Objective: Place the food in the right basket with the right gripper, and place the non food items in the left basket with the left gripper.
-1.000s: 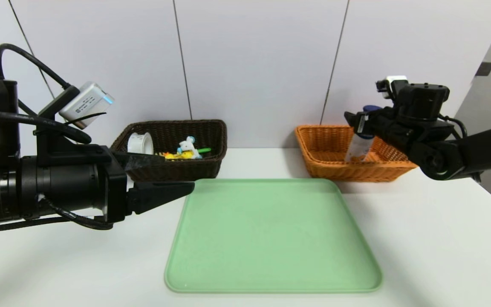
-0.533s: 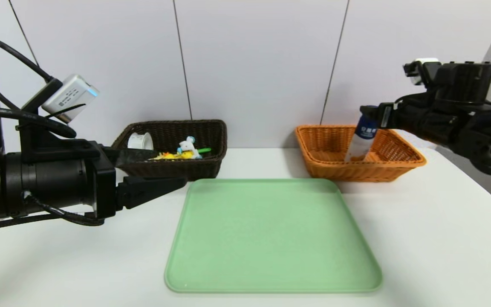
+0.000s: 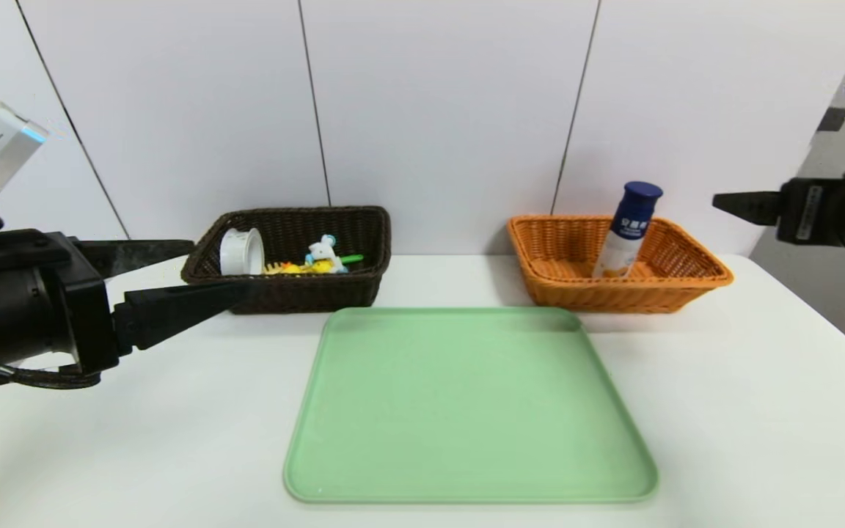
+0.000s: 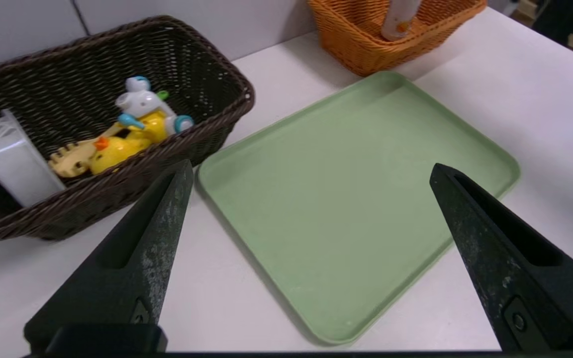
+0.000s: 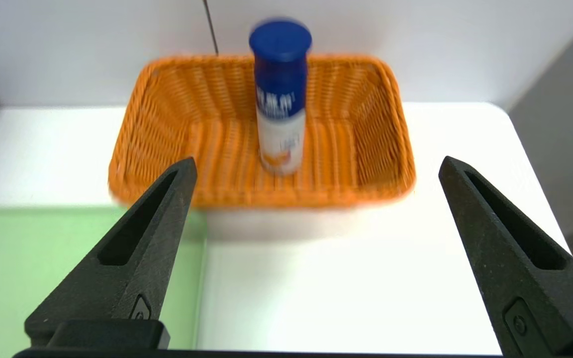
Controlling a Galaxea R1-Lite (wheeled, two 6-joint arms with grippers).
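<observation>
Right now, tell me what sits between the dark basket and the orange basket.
In the head view, only bare white table lies between the dark basket and the orange basket. The green tray sits nearer the robot, just in front of that gap.

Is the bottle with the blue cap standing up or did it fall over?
Standing up. The bottle stands in the orange basket, cap on top, leaning slightly.

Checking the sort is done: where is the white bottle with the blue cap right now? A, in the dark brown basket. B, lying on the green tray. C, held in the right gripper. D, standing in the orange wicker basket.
D: the white bottle with the blue cap stands in the orange wicker basket, with the open right gripper well clear of it.
</observation>
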